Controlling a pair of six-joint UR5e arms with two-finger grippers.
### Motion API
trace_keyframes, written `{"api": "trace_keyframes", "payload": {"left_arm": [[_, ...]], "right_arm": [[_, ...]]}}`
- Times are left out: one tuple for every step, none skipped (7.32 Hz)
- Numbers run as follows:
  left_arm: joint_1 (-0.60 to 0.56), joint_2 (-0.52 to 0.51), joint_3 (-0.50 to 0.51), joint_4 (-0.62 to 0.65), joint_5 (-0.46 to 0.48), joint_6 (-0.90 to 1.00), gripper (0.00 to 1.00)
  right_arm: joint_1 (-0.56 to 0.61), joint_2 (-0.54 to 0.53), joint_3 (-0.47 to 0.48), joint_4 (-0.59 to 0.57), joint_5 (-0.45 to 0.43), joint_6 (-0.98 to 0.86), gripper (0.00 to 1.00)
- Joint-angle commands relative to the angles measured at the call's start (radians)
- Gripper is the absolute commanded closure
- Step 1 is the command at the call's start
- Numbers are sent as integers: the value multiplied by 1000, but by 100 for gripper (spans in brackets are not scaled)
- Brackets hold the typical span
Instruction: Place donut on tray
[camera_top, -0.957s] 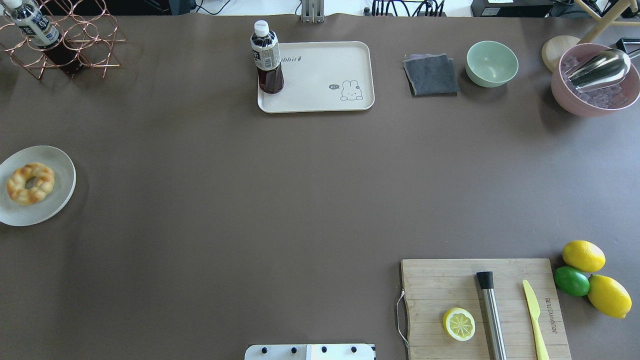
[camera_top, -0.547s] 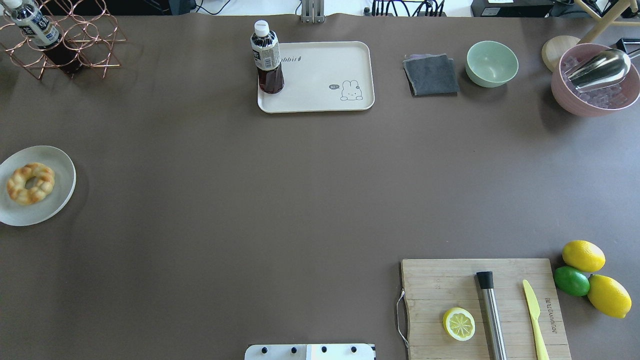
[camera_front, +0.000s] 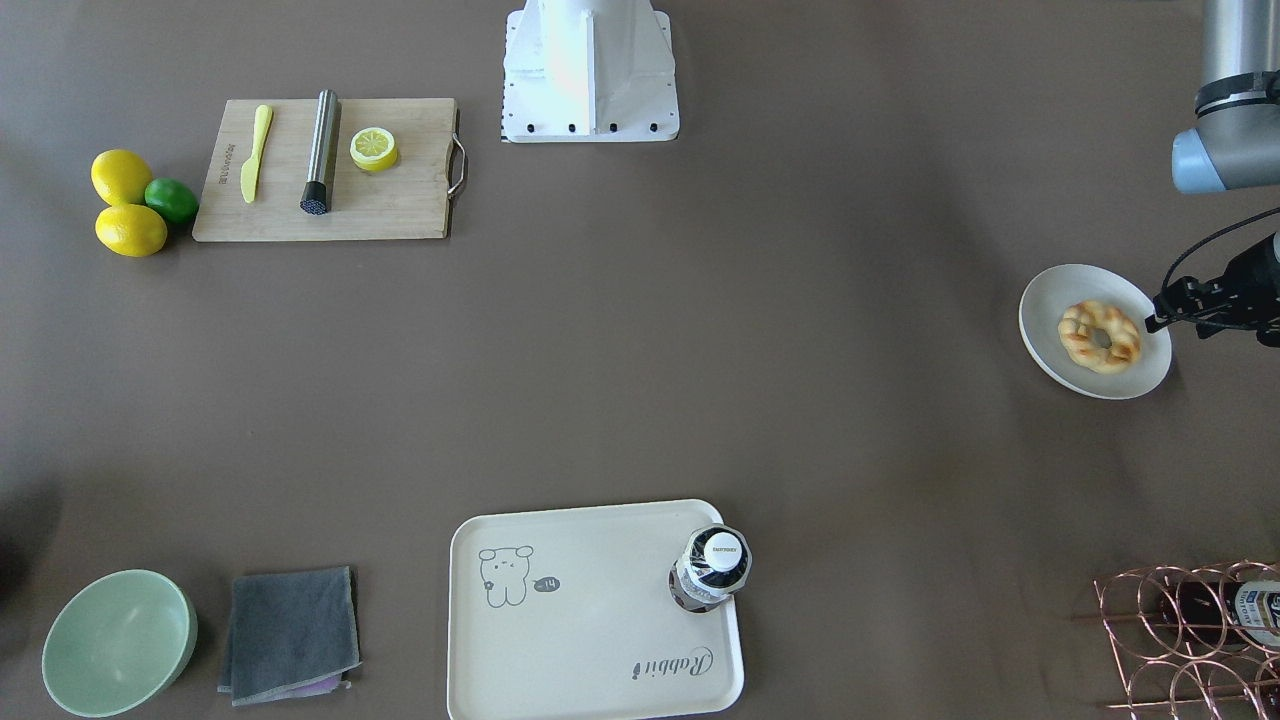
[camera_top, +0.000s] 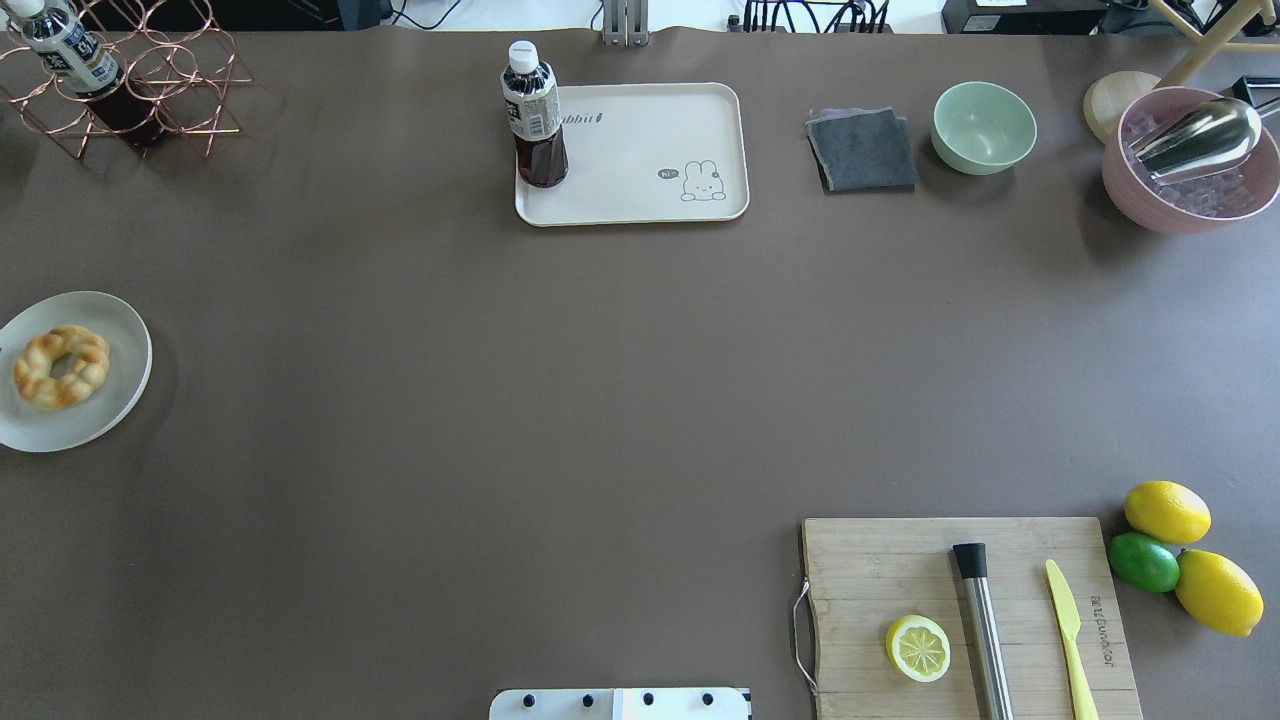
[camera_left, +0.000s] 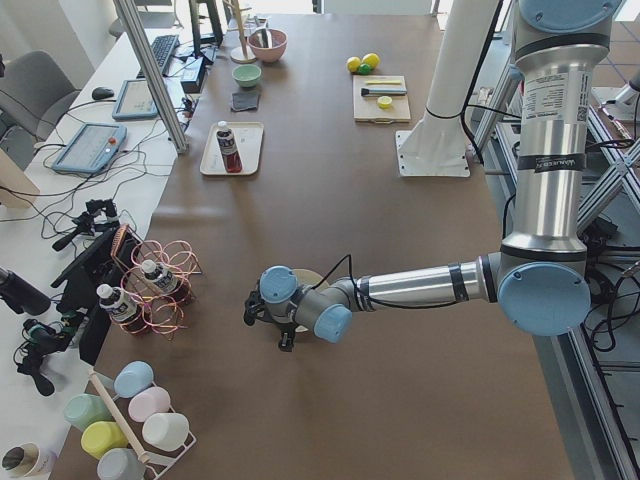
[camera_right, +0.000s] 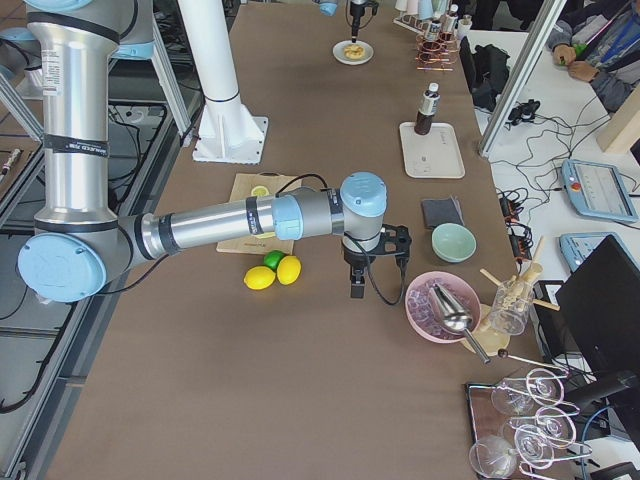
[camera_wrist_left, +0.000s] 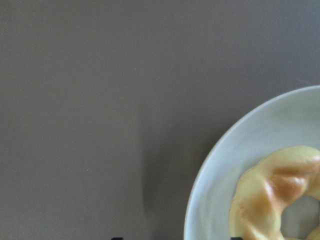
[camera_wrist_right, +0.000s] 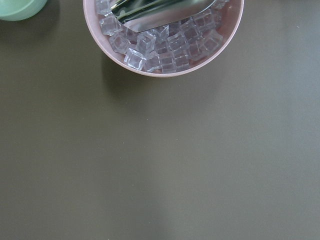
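Donut (camera_top: 60, 366): unmoved on the round plate (camera_top: 122, 400) this past second, and the tray (camera_top: 640, 150) is without it. My left fingers (camera_front: 1172, 300) hover beside the plate, their spread wide, though whether it is changing is impossible to tell. Pickup not yet begun.

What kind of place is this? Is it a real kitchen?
Probably a robot lab set up like a cafe counter, not a real kitchen. A big robot arm reaches over the table, control tablets sit on the desk beside it, and the donut and lemons look laid out for practice.

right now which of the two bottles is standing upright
The bottle on the tray stands upright; the other bottle stands upright too, in the wire rack.
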Motion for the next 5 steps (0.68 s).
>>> {"api": "trace_keyframes", "payload": {"left_arm": [[8,-1,15,-22,0,-2,35],[8,-4,15,-22,0,-2,42],[10,-5,17,-22,0,-2,47],[10,-5,15,-22,0,-2,48],[19,-7,15,-23,0,-2,49]], "right_arm": [[0,2,1,0,3,3,0],[0,0,1,0,4,1,0],[0,0,-1,2,6,1,0],[0,0,-2,2,9,1,0],[0,0,-1,0,9,1,0]]}}
